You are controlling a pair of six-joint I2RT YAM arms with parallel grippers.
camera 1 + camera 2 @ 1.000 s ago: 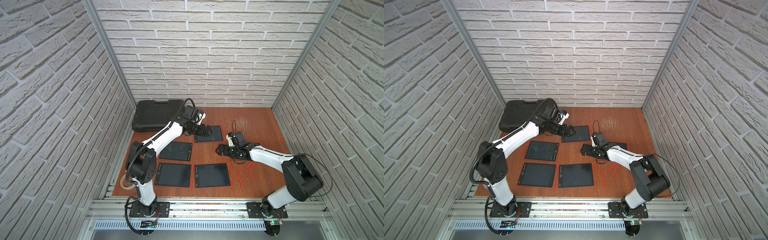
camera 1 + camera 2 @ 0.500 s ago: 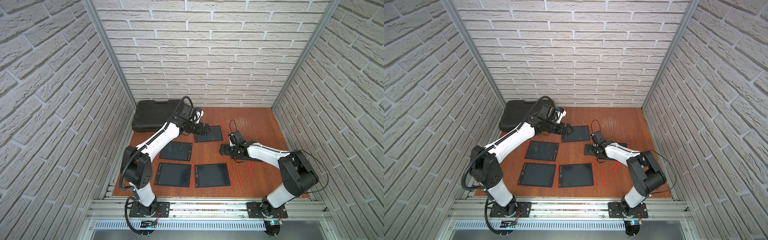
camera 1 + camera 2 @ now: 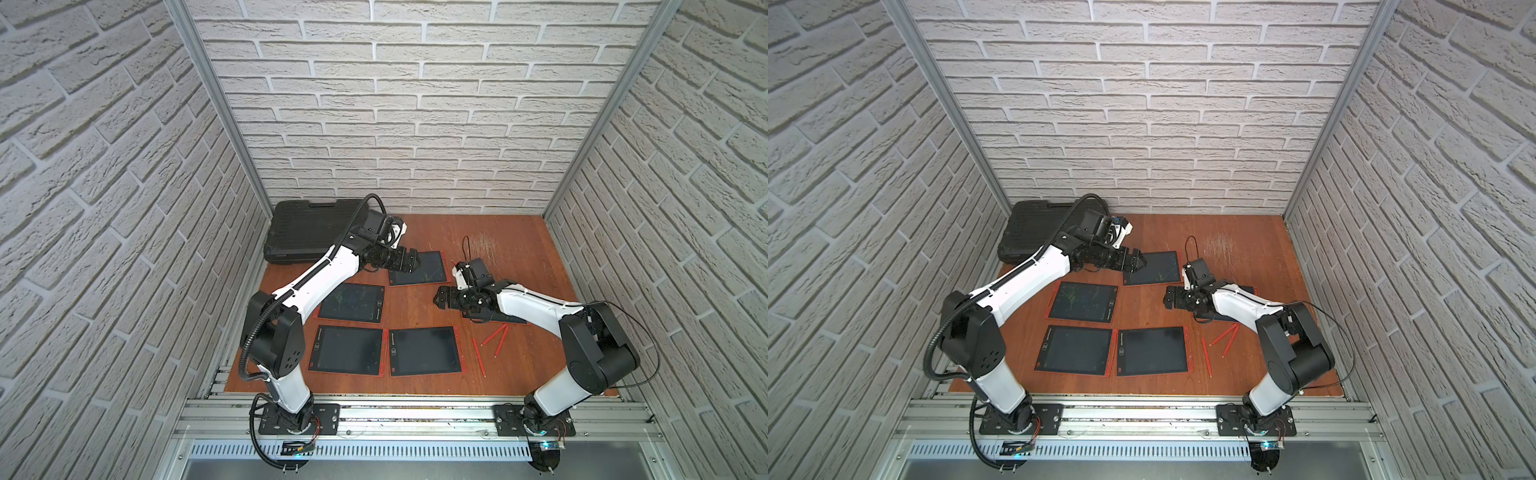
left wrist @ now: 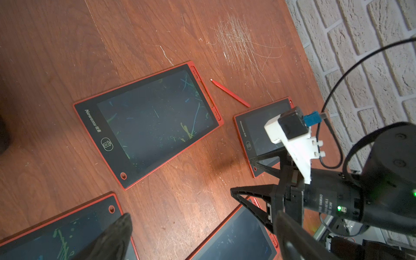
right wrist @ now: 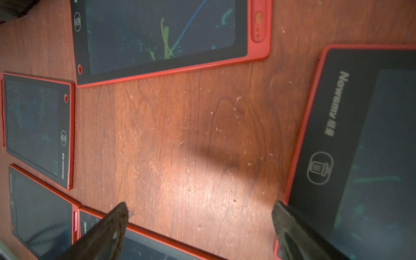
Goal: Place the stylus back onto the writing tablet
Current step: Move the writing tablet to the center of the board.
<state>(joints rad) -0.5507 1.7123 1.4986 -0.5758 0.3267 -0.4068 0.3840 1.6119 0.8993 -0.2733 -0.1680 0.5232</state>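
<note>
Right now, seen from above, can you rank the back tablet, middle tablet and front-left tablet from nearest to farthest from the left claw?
1. Back tablet, at the back, right by the left claw.
2. Middle tablet, left of centre.
3. Front-left tablet, in the front row.

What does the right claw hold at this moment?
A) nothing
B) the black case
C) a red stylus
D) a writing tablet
A: the right claw hangs over the wooden table, its jaws wide apart with nothing between them.
</note>
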